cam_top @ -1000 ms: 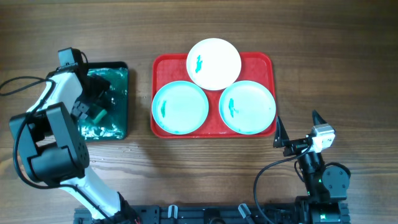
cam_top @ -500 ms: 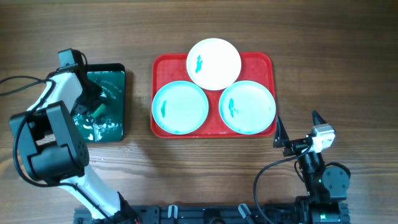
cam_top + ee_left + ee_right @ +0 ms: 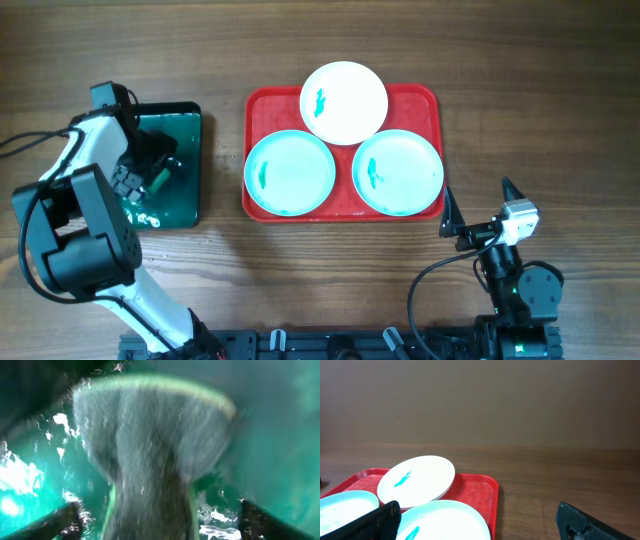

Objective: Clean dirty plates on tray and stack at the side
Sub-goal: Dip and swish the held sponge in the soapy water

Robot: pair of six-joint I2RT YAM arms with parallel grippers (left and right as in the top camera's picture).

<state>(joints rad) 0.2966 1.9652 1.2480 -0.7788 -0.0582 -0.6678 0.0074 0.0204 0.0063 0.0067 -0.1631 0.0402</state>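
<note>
The red tray (image 3: pixel 432 100) holds a white plate (image 3: pixel 344 102) at its far edge and two pale aqua plates, left (image 3: pixel 290 172) and right (image 3: pixel 398 172), each with teal smears. My left gripper (image 3: pixel 150 170) is down in the dark green tray (image 3: pixel 185 200), its fingers spread either side of a grey-green sponge (image 3: pixel 150 445). My right gripper (image 3: pixel 477 192) is open and empty, just off the red tray's near right corner. The right wrist view shows the white plate (image 3: pixel 417 482), the right aqua plate (image 3: pixel 445 520) and the red tray's rim (image 3: pixel 492 495).
The dark green tray holds wet teal liquid (image 3: pixel 20 480) round the sponge. Bare wooden table (image 3: pixel 540 110) lies right of the red tray and between the two trays. A black cable (image 3: pixel 30 135) runs at the far left.
My left gripper has shifted a little inside the dark green tray, and that tray has slid slightly left. The right arm and the plates have not moved.
</note>
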